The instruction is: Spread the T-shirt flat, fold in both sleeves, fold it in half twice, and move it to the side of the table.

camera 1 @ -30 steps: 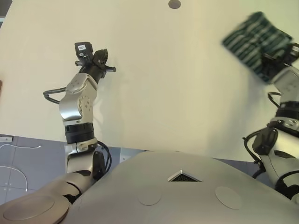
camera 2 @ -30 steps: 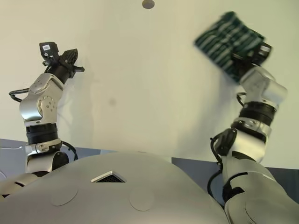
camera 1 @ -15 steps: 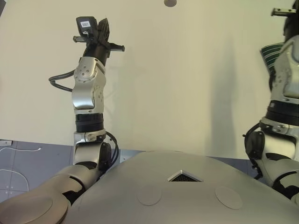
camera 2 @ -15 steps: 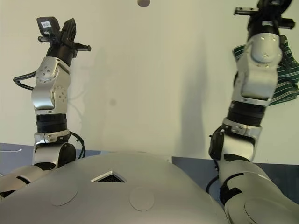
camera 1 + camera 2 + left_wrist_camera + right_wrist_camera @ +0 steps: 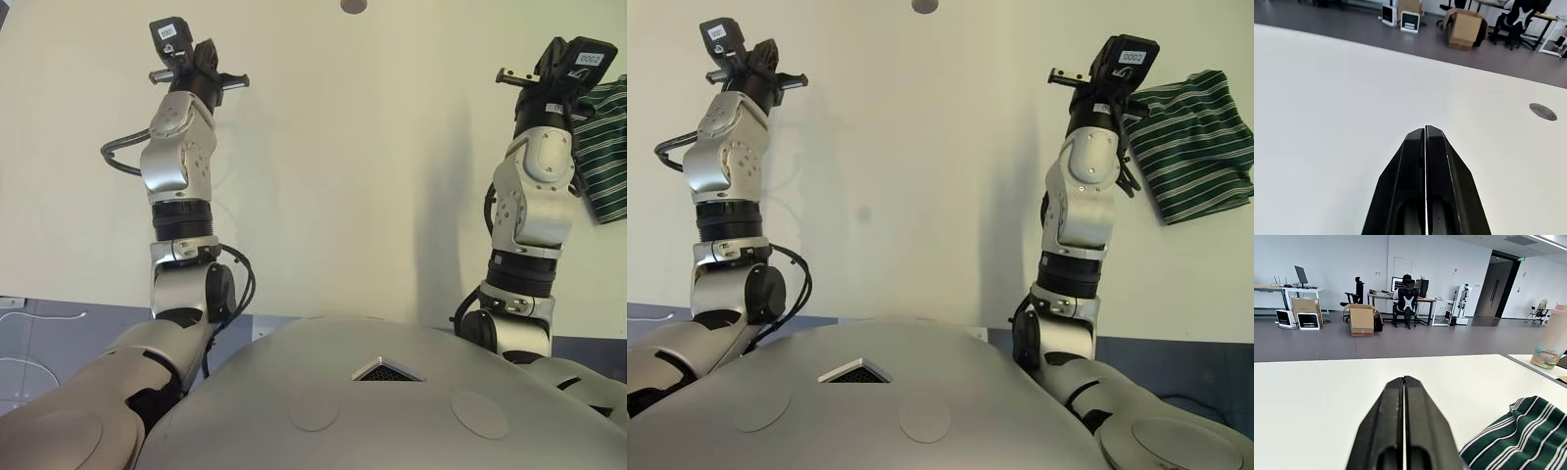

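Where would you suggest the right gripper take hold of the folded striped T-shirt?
Probably at the edge of the folded T-shirt nearest the right gripper, approaching from that side, low over the table. It lies flat as a compact stack, so an edge pinch catches all layers.

- Table [image 5: 343, 147] lies open between the two raised arms; only a flat round cap [image 5: 1543, 111] marks its far middle.
- Folded T-shirt [image 5: 1200, 142] occupies the right side, just beside the right gripper [image 5: 1403, 380], whose fingers are pressed together.
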Robot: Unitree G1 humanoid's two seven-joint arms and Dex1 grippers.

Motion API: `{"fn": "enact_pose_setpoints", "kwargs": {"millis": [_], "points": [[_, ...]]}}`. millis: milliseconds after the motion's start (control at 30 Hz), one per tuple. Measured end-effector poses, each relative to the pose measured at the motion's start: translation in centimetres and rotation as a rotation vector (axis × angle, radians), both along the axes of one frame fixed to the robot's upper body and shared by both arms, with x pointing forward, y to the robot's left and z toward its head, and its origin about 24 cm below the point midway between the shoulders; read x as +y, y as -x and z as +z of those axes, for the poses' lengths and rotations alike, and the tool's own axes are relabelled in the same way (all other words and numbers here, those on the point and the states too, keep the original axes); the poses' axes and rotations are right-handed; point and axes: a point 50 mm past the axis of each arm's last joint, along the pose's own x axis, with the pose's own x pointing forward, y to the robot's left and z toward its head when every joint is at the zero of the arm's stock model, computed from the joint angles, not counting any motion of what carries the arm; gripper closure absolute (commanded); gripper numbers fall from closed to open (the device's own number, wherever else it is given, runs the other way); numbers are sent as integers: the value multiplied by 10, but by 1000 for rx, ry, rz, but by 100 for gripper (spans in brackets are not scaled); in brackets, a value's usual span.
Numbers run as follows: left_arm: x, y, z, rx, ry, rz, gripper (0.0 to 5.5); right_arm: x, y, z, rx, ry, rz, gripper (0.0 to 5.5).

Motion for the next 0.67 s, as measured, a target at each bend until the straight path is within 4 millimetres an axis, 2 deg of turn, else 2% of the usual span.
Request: {"fn": "enact_pose_setpoints", "kwargs": {"millis": [100, 200, 333, 433, 667], "points": [[-4, -5, 9, -26, -57, -80, 547, -2, 6, -7, 9, -6, -43, 550], [-6, -6, 19, -72, -80, -140, 547, 11, 9, -16, 28, -29, -20, 550], [-5, -6, 24, -91, -89, -166, 547, 15, 8, -15, 8, -33, 9, 550], [-3, -4, 23, -95, -85, -135, 547, 12, 2, -18, 25, -28, 28, 550], [-22, -9, 26, -176, -53, -149, 547, 19, -20, -5, -22, -38, 73, 550]]}}
